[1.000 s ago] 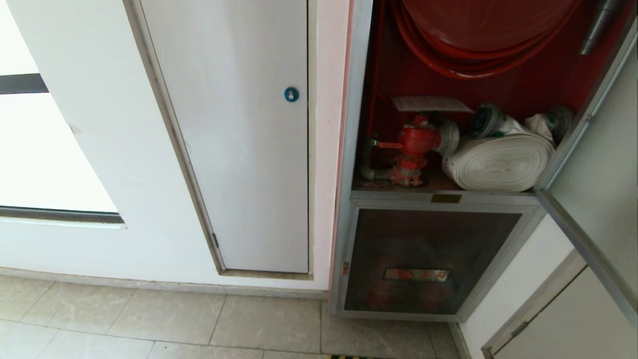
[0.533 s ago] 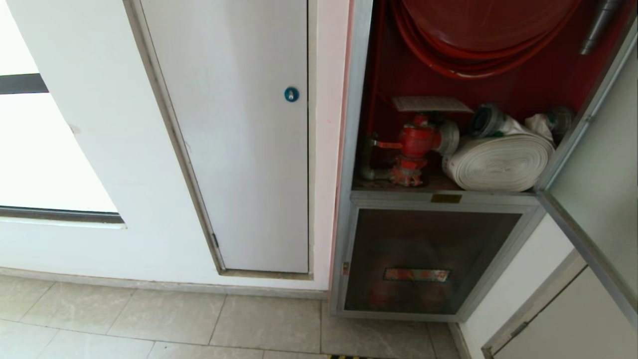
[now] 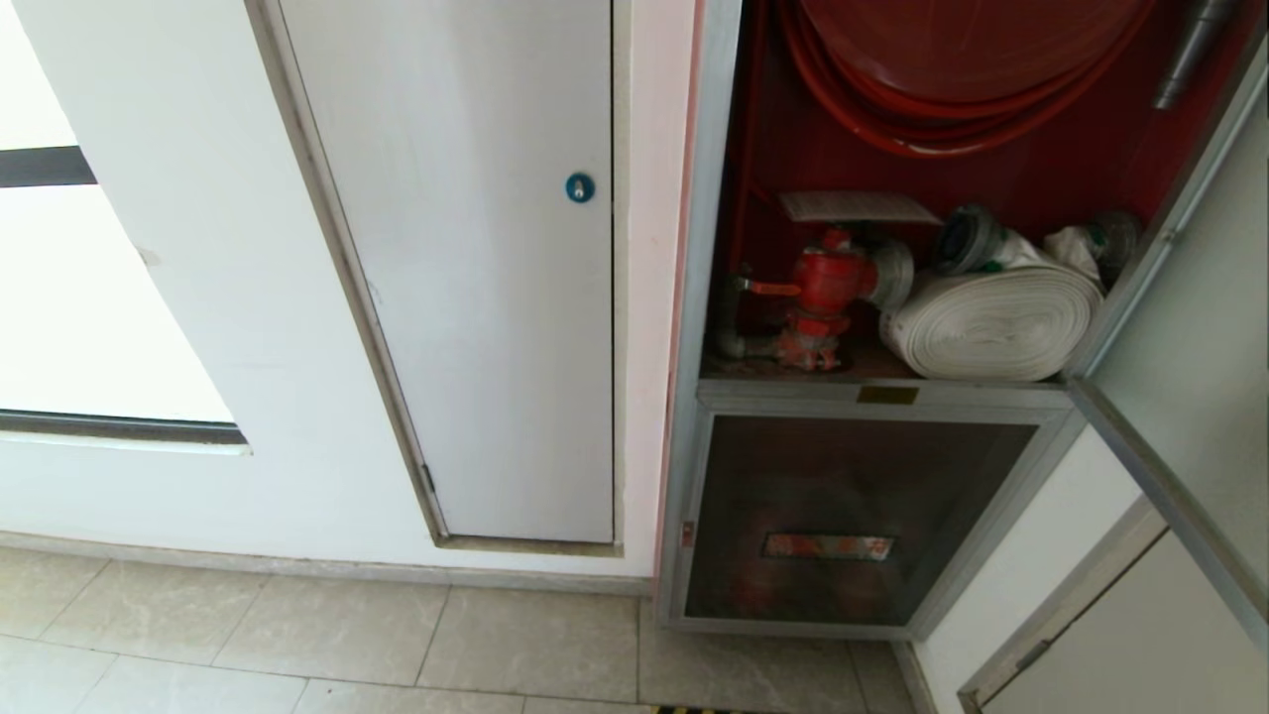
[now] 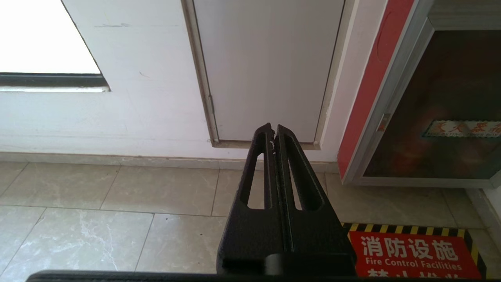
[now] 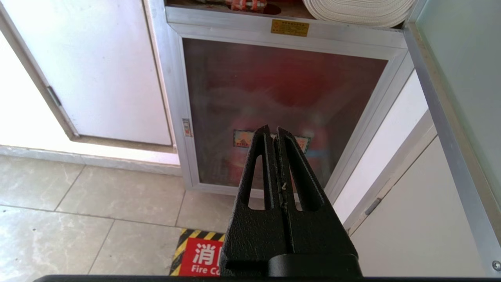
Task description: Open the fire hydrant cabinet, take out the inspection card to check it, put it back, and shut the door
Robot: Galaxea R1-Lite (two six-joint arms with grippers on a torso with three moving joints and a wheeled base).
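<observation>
White panel door point(image 3: 476, 297): just left of the fire hydrant cabinet, shut, round blue lock point(image 3: 580, 186) on it. Not part of the job.
Left gripper point(image 4: 274, 131): low, aimed at the floor tiles point(image 4: 117, 196) and the foot of the white panel door; fingers pressed together, nothing between them. Absent from the head view. Reads as parked.
Fire hydrant cabinet point(image 3: 706, 198): upper compartment stands open, red inside. Red hose reel point(image 3: 952, 59) above, red valve point(image 3: 828, 288) at lower left, white rolled hose point(image 3: 991, 322) beside it on the right.
Inspection card point(image 3: 855, 206): lies flat just above the valve, inside the open compartment. No gripper near it.
Lower glass panel point(image 3: 853, 516): closed, red label strip across it.
Right gripper point(image 5: 273, 133): fingers closed tight, empty, pointed at the lower glass panel, below the shelf with the hose. Absent from the head view.
Door point(image 3: 1190, 377): swung out to the right, silver frame edge toward the camera.
Change over the last second: none in the head view; cabinet, card, hose and door all sit where they were, and no arm has entered.
Meaning for task: my reading is that the door is open and the card is either untouched or already returned; the frames alone cannot settle which. Next comes a reach for the card or a push on the door.
</observation>
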